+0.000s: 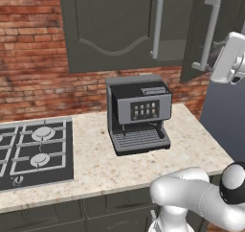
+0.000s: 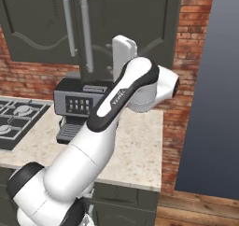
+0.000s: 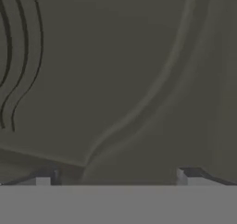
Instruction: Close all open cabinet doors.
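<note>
Above the coffee machine (image 1: 139, 112), a boxy black and silver unit with a ribbed drip tray, hang the cabinet doors: flat dark grey-green panels, each with a curved arched moulding and a long vertical silver bar handle. The left door (image 1: 112, 27) sits flush against its cabinet directly over the machine, while the right door (image 1: 210, 32) stands swung out toward the robot, up and to the right of the machine, its edge angled away from the brick wall (image 1: 33, 58). The gripper (image 3: 118, 179) is up close to the panel of that open door, where the hand view shows smooth matt paint and the sweeping ridges of the moulding; its two light grey finger tips stand apart with nothing between them. The coffee machine rests on a speckled beige stone worktop (image 1: 95, 159), with a black gas hob (image 1: 36, 152) with pale round burners and thin grates set into it to the machine's left. The rough red brick runs behind the machine.
</note>
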